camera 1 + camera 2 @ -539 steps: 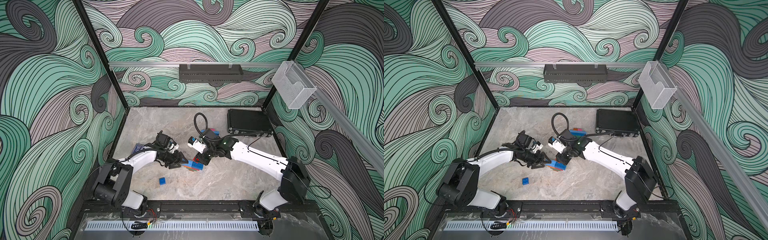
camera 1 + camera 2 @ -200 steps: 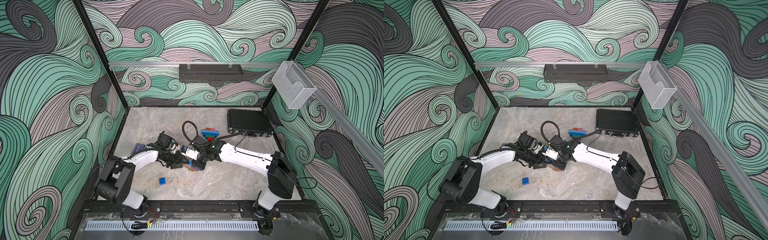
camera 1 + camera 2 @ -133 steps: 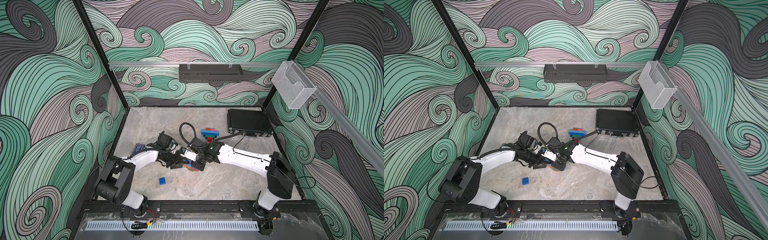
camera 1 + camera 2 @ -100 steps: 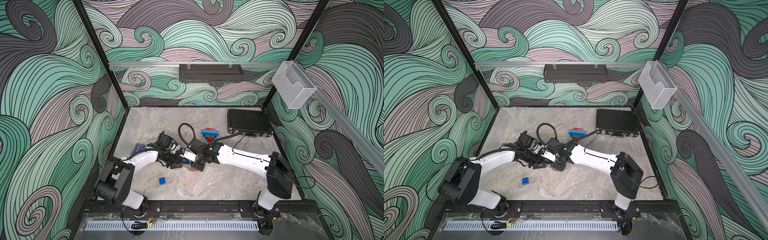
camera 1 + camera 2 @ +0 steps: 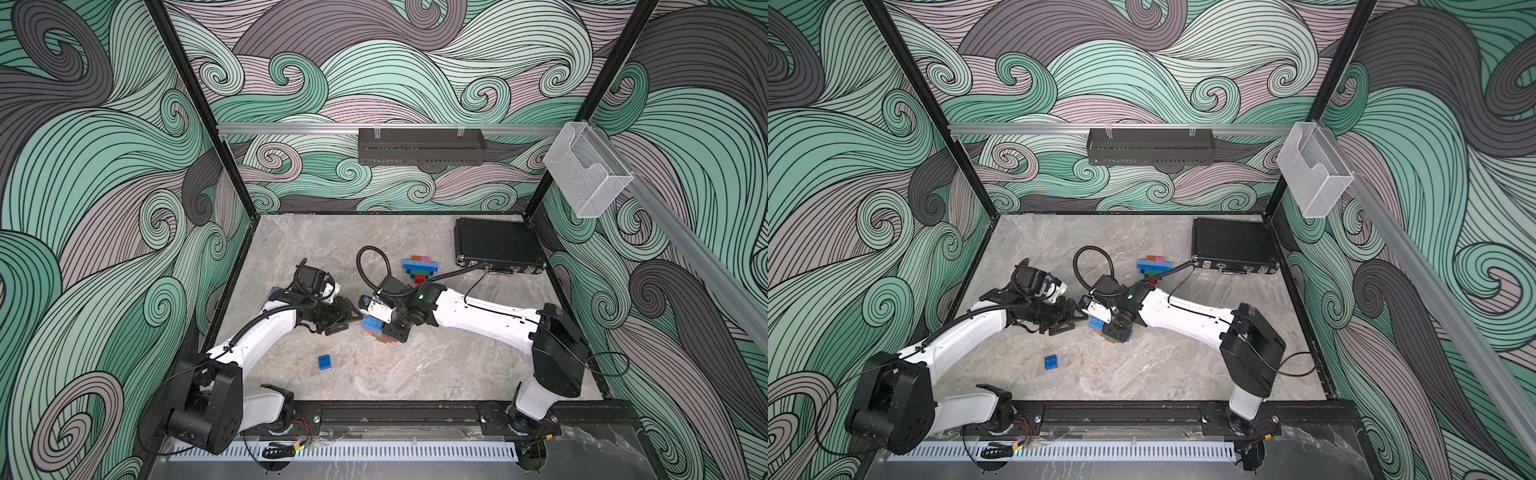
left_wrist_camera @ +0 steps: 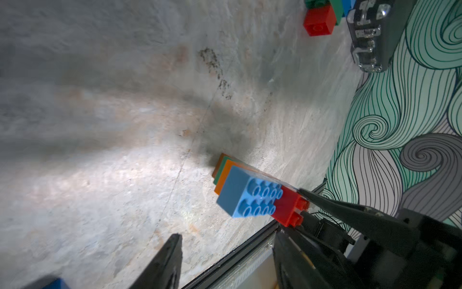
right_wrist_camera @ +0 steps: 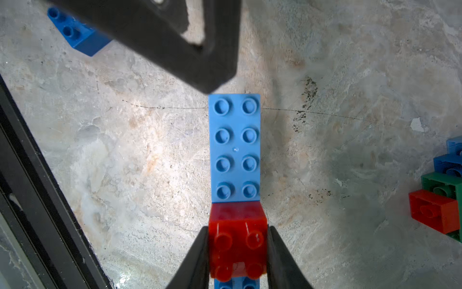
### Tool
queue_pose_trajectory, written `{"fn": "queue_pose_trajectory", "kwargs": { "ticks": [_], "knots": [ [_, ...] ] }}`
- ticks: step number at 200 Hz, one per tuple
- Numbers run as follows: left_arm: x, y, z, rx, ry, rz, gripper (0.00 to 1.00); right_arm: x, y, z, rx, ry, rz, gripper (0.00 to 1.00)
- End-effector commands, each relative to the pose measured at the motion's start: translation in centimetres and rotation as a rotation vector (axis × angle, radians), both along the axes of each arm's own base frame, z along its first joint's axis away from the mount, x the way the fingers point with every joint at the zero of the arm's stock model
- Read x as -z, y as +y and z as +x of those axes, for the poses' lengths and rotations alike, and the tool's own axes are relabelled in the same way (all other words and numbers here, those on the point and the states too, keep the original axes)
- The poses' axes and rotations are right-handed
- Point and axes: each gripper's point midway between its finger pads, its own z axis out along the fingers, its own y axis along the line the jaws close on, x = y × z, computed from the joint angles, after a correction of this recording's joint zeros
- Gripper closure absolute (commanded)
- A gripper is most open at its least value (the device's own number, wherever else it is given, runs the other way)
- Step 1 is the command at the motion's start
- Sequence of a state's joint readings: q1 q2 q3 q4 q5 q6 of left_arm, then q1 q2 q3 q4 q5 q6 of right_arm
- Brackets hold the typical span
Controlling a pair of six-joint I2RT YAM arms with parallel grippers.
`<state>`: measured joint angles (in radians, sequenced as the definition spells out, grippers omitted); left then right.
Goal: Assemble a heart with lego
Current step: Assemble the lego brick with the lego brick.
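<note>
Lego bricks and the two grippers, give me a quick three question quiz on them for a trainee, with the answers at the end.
1. True or false: the left gripper holds a brick.
2. Which colour is the brick pinched by the right gripper? A green, B red, C pink.
3. In a top view, what colour is the lone brick lying apart from the rest?

Key
1. False: its jaws stand open with nothing between them.
2. B: the red brick, next to a light blue one.
3. Dark blue.
</note>
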<state>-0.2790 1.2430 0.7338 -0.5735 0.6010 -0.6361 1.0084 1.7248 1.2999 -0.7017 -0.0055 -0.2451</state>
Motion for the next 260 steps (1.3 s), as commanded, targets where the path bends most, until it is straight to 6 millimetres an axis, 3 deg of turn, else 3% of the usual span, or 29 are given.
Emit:
{"fn": "queue_pose_trajectory", "kwargs": {
  "ticks": [1,85,155,202,237,260],
  "knots": [
    [1.0,2.0,-1.3,-0.040,0.051,0.092,0.40,1.9,-1.4,-1.4,0.012,0.104,-0.077,0.60],
    [1.4,2.6,-1.4,-0.066,0.054,0.089,0.39,-0.7,0.0,-1.0,0.018,0.089,0.003,0.48],
    [1.1,5.2,-1.7,-0.147,0.066,0.162,0.39,-4.4,0.4,0.0,0.060,0.017,0.088,0.39],
    [2.4,8.7,-3.8,-0.309,0.164,0.324,0.38,-6.9,2.4,-0.7,0.057,0.055,0.207,0.38],
    [3.3,10.6,-6.4,-0.411,0.250,0.413,0.37,-6.7,4.6,-2.4,0.038,0.103,0.259,0.38],
    [3.8,10.5,-7.1,-0.440,0.277,0.399,0.37,-5.7,5.3,-3.1,0.031,0.116,0.248,0.38]
  ]
}}
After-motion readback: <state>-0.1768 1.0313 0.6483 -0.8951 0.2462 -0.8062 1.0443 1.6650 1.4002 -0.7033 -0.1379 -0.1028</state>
